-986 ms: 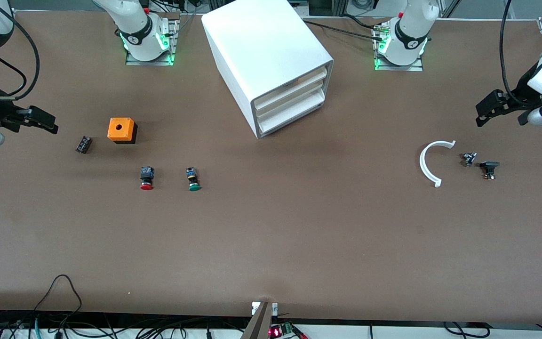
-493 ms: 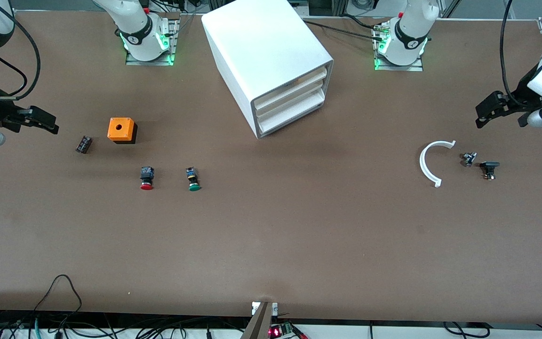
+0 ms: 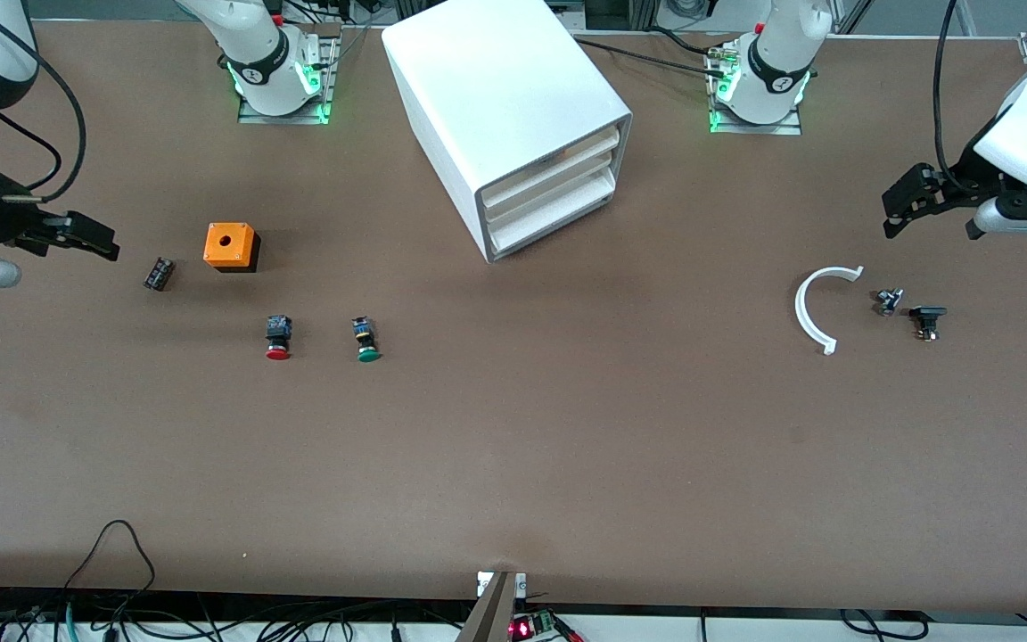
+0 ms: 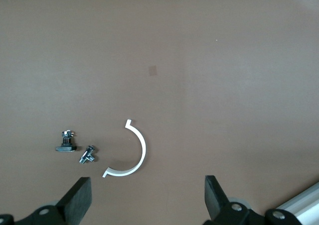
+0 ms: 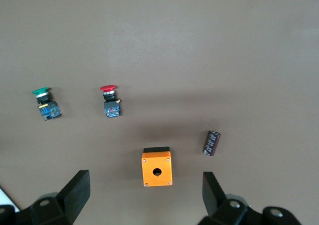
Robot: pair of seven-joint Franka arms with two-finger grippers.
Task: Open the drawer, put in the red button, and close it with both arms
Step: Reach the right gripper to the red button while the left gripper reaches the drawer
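While both drawers (all shut) await, the red button (image 3: pixel 278 341) lies untouched; left gripper (image 3: pixel 910 201) and right gripper (image 3: pixel 77 235) hover spread.

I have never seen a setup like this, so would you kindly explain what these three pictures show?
Two white robot arms work at a brown table. The wide picture looks down from across it; the others come from cameras on each wrist. The left gripper hangs open over a white curved clip and two small metal parts. The right gripper hangs open near a capacitor, an orange box, the red button and a green button. A white drawer cabinet stands closed. Nothing is held.
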